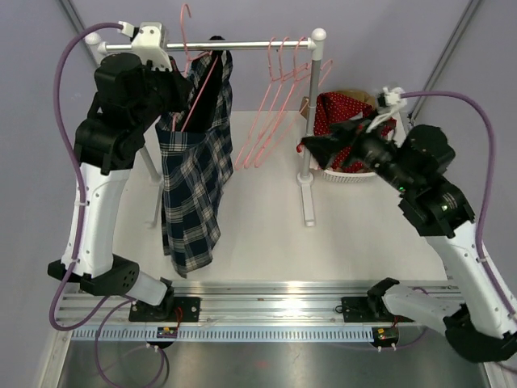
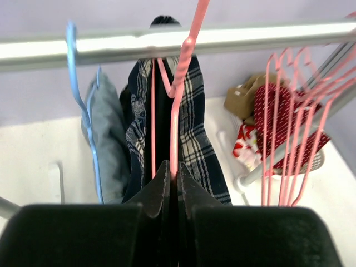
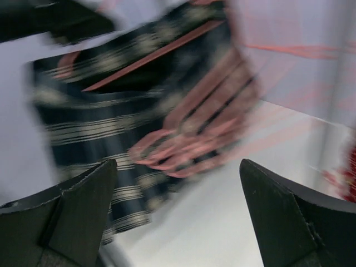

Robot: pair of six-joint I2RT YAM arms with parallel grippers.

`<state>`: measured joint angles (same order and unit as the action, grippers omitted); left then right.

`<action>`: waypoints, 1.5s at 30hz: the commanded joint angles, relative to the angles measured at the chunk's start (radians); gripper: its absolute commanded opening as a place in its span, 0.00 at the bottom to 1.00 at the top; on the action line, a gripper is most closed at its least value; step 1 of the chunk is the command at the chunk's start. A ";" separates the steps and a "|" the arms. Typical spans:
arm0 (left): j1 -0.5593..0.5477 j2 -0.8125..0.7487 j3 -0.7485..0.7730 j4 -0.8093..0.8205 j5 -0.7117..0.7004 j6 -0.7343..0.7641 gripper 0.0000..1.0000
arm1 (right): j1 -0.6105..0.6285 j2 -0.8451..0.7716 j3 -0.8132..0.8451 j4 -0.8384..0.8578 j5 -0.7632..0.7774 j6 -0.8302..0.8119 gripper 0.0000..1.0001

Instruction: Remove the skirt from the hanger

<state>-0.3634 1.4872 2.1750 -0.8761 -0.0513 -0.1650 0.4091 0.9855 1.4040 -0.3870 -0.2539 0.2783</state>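
A navy plaid skirt (image 1: 194, 186) hangs on a pink hanger (image 1: 196, 97) from the metal rail (image 1: 242, 46). It also shows in the left wrist view (image 2: 197, 144) and, blurred, in the right wrist view (image 3: 100, 111). My left gripper (image 2: 174, 175) is shut on the pink hanger's wire (image 2: 177, 111) just under the rail, above the skirt. My right gripper (image 1: 311, 145) is open and empty, right of the skirt near the rack's upright post; its jaws stand wide apart in the right wrist view (image 3: 178, 206).
Several empty pink hangers (image 1: 275, 105) hang on the rail right of the skirt. A white basket (image 1: 347, 174) with red clothes stands at the back right. A blue hanger (image 2: 83, 111) with grey cloth hangs left of the skirt. The rack's post (image 1: 309, 129) stands mid-table.
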 commanded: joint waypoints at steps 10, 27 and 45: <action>-0.020 -0.028 -0.003 0.097 0.030 -0.022 0.00 | 0.865 0.562 0.539 -0.023 0.614 -0.249 1.00; -0.032 -0.059 -0.007 0.138 0.099 -0.102 0.00 | 1.001 0.791 0.615 0.065 0.820 -0.202 0.69; -0.032 -0.085 -0.007 0.169 0.134 -0.140 0.00 | 1.037 0.837 0.589 0.056 0.806 -0.134 0.00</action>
<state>-0.3912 1.4517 2.1368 -0.8818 0.0505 -0.2863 1.4147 1.8320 2.0121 -0.3676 0.5419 0.1234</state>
